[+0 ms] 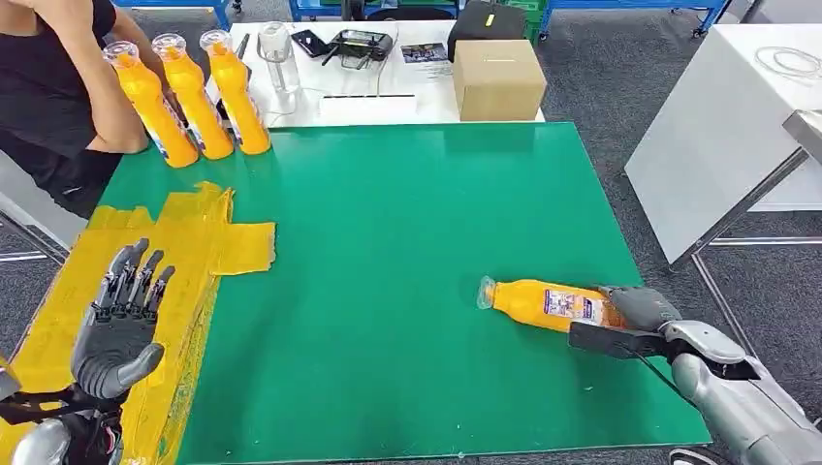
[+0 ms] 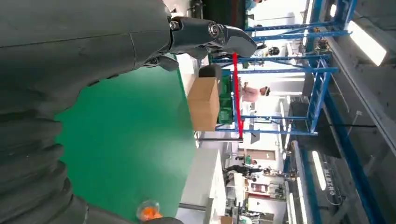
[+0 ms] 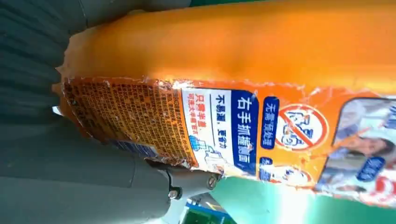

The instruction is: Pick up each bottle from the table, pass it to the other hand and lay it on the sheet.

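Note:
An orange bottle [image 1: 543,302] with a printed label lies on its side on the green table [image 1: 388,213] at the right, cap pointing left. My right hand [image 1: 630,325] grips its base end, fingers over the top and thumb in front. In the right wrist view the bottle [image 3: 233,56] lies tight against the palm, with the fingers [image 3: 93,182] under it. My left hand [image 1: 121,320] hovers open, fingers spread, over the yellow sheet [image 1: 208,242] at the table's left edge. Three more orange bottles [image 1: 199,97] stand upright at the far left corner.
A person [image 1: 58,87] leans at the far left beside the standing bottles. Behind the green table a white table carries a cardboard box [image 1: 497,79], a clear bottle [image 1: 278,53] and small devices. Another white table [image 1: 717,126] stands to the right.

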Robot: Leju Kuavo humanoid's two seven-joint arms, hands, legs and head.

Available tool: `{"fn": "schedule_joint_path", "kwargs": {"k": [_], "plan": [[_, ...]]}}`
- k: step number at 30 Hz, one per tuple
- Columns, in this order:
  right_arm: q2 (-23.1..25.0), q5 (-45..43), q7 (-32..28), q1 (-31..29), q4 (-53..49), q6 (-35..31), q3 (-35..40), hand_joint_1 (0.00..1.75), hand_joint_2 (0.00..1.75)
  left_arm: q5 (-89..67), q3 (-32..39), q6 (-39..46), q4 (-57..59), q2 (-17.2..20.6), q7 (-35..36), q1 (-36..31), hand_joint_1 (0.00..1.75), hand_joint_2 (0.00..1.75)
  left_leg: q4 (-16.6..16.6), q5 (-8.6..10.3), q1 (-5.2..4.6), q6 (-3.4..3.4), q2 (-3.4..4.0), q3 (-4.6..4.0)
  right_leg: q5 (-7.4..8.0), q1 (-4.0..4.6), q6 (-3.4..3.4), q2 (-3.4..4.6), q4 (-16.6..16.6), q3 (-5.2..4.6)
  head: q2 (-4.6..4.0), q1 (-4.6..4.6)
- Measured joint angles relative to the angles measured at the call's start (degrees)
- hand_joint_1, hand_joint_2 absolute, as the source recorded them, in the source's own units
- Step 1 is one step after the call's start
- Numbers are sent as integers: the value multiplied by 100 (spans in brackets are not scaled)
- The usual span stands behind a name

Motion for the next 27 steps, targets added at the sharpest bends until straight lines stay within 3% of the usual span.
{"fn": "schedule_joint_path", "kwargs": {"k": [5,11,18,27], "plan": [[322,-33,-111,191,-135,-140,-392,175,175,-48,2,4,-112,-50,-44,153,0,175,0,1,0,0,0,5,0,0,0,-2,0,4,0,0],[715,-1083,-793,559,-606,195,-1002,175,175,140,0,-55,-129,-155,-85,194,0,175,0,3,-4,1,-16,-7,1,-2,1,-8,2,1,0,-7],[1557,-1336,-903,623,-1403,68,-1651,175,175,363,-365,221,-322,-599,68,238,0,175,0,3,-4,1,-23,-17,1,-3,1,-8,2,-10,0,0],[2626,-1361,-959,555,-1663,-11,-1708,175,175,754,-879,597,-343,-1043,415,207,0,175,0,3,-3,1,-23,-18,1,-1,1,-7,2,-11,0,-2]]}}
